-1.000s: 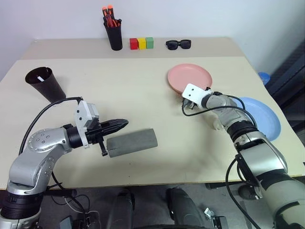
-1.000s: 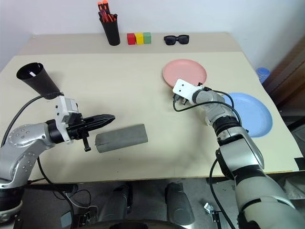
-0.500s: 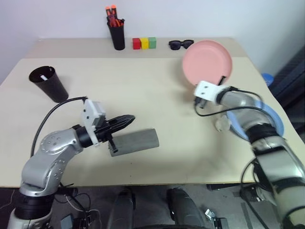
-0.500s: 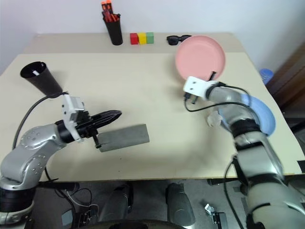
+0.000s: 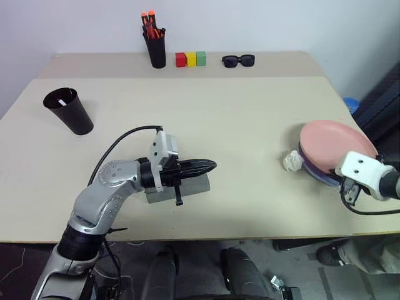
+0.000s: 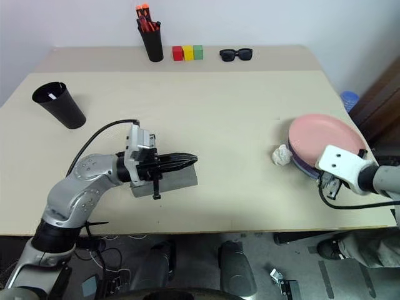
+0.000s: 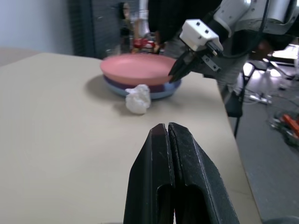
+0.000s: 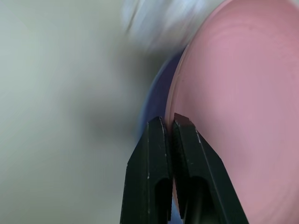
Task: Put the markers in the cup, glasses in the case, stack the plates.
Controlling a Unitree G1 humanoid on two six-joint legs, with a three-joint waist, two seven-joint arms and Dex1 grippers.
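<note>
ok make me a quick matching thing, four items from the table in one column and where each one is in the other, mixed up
Column 1
1. pink plate
2. dark cup
3. sunglasses
4. grey case

Column 2
A. far edge of the table, beside the coloured blocks
B. on top of the blue plate, right side of the table
C. near the front edge, under the left gripper
D. standing alone on the left side of the table

Pairs: 1-B, 2-D, 3-A, 4-C
</note>
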